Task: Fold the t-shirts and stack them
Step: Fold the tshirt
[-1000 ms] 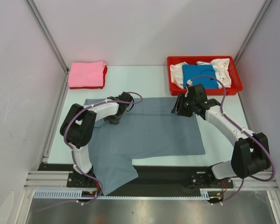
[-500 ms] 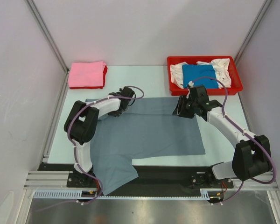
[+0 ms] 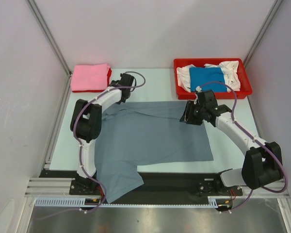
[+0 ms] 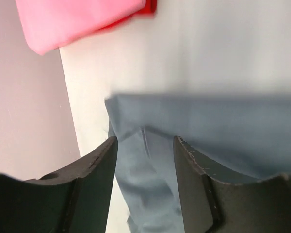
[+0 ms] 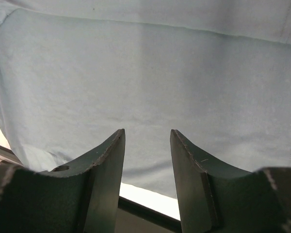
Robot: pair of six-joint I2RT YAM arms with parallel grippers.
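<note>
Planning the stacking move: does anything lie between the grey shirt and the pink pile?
Nothing visible: bare table separates the grey t-shirt from the pink pile. The left pincer hangs over the shirt's far-left edge.

1. No writing, label, brand, number or sign can be read in any of the views.
2. The grey t-shirt (image 3: 155,138) shows only plain cloth, and so do the folded pink shirt (image 3: 89,76) behind its left corner and the red tray (image 3: 246,90) behind its right corner.
</note>
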